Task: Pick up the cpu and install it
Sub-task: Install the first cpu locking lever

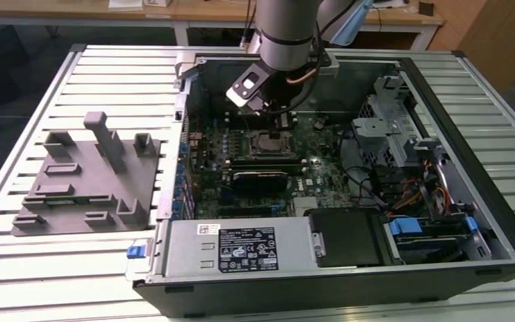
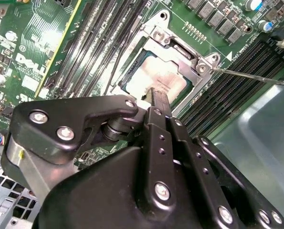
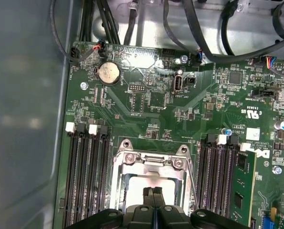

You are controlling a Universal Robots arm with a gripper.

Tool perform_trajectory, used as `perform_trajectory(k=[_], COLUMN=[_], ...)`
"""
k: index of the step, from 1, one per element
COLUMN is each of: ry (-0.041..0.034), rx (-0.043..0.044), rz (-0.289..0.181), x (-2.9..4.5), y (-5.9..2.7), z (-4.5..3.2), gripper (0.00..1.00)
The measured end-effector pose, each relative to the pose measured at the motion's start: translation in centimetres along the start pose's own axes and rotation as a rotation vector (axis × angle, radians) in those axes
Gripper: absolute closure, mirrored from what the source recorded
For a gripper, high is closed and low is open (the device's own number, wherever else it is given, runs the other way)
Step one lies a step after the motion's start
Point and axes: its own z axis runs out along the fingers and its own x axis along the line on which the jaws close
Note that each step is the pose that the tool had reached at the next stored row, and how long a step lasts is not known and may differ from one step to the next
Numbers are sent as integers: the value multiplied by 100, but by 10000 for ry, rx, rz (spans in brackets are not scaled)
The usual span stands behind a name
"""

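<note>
You've got the cpu (image 2: 154, 76) lying flat inside the socket frame (image 2: 180, 50), silver top up. Gripper (image 2: 157, 93) is right over it w/ fingers pressed together, no gap btwn them; the tip meets the cpu top near the frame's inner edge. Can't tell if it's actually touching. Memory slots (image 3: 87, 176) flank the frame on both sides. Grey fixture (image 1: 88, 181) sits well apart from the frame, outside the PC case (image 1: 472, 154), to the exterior view's left.
</note>
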Motion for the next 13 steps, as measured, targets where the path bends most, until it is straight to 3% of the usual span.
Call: perform_trajectory(k=[11,12,13], ry=[0,2,1], rx=[1,1,1], rz=[-1,0,1], x=[-1,0,0], y=[2,2,3], z=[-28,-82,-186], gripper=[89,89,89])
